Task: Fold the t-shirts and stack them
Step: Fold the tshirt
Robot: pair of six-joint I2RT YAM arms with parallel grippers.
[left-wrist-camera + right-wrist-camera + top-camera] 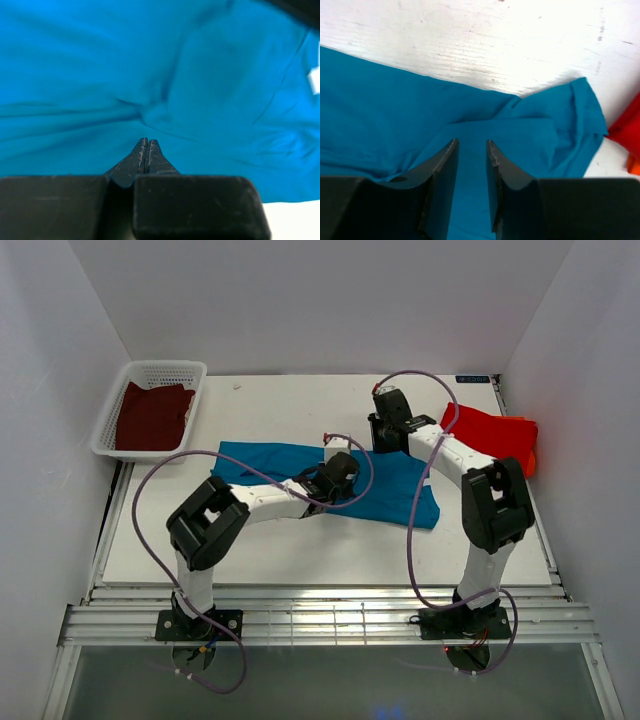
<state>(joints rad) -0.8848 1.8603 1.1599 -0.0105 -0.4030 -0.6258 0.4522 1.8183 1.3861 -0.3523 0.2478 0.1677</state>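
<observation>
Shirts lie apart: the blue shirt (260,458) spread across the middle of the bench (300,555), the red shirt (490,435) at its right edge, the dark red shirt (152,417) in the white basket (165,367). The left hand (146,145) is shut tight, tips down at the blue shirt. The right hand (471,145) is a little open over it, holding nothing.

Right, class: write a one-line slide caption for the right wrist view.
Right gripper, jaws parted, poised over the teal-blue t-shirt on the white table, red-orange t-shirt at frame's edge.
</observation>
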